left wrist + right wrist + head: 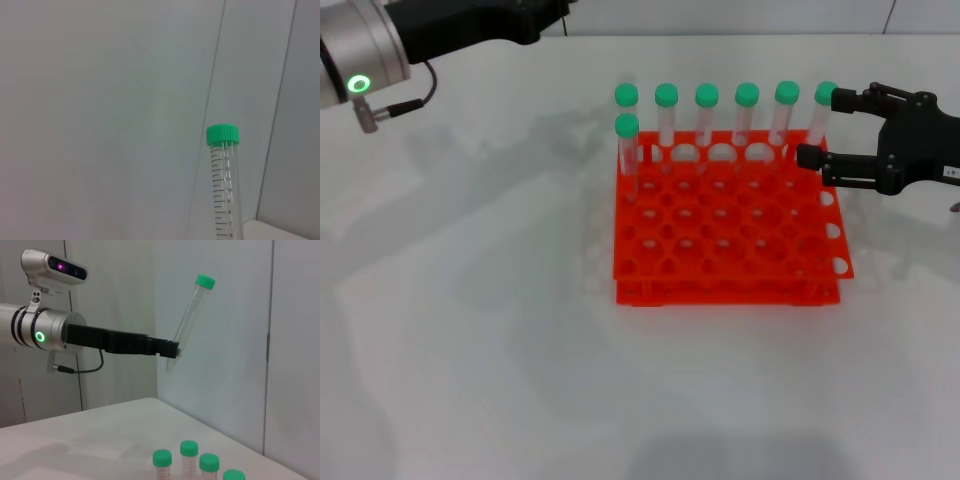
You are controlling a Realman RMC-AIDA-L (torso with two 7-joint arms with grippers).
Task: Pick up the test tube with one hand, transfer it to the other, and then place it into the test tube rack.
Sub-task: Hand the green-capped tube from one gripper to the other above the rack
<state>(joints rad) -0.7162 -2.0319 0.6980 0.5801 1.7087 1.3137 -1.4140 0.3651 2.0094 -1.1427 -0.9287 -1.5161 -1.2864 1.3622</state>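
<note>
My left gripper [172, 349], on the wrist with the green light [359, 84], is shut on the lower end of a clear test tube [192, 315] with a green cap. It holds the tube tilted, high above the table. The tube also shows in the left wrist view [225, 185]. In the head view these fingers and the tube are out of frame at the top. The orange-red test tube rack [720, 215] stands mid-table. My right gripper [823, 128] is open at the rack's back right corner, close to the rightmost racked tube [823, 105].
Several green-capped tubes stand along the rack's back row [706, 112], and one more [627, 150] stands in the second row at the left. Their caps show in the right wrist view [189, 449]. The white table [470, 330] surrounds the rack.
</note>
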